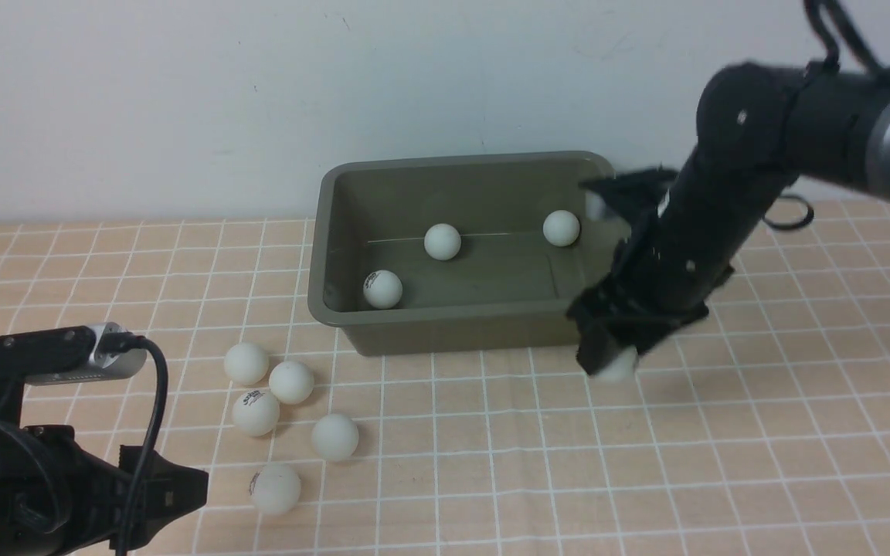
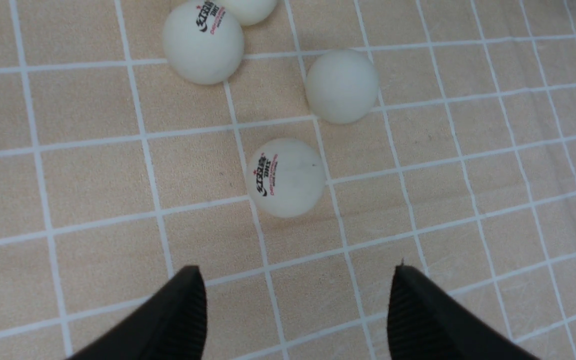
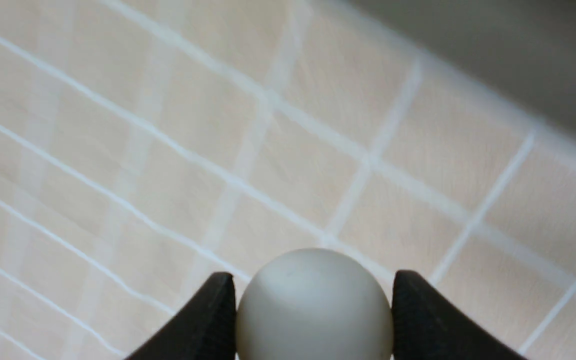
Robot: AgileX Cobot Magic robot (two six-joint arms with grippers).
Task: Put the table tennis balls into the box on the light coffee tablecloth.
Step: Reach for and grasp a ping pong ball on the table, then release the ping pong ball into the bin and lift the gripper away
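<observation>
The olive-green box (image 1: pixel 321 232) stands on the light coffee tablecloth (image 1: pixel 723 463) with three table tennis balls inside, one at its middle (image 1: pixel 443 241). Several more balls lie on the cloth in front of its left corner, the nearest (image 1: pixel 275 488) just ahead of my left gripper (image 1: pixel 190 490). In the left wrist view the left gripper (image 2: pixel 298 272) is open, with a logo-printed ball (image 2: pixel 286 177) a short way beyond its tips. My right gripper (image 1: pixel 615 363) hangs low by the box's front right corner. In its wrist view the right gripper (image 3: pixel 313 277) is shut on a white ball (image 3: pixel 313 305).
A pale wall rises right behind the box. The box's outer wall (image 3: pixel 493 50) shows blurred in the right wrist view. The left arm's camera and its black cable (image 1: pixel 155 401) sit at the near left.
</observation>
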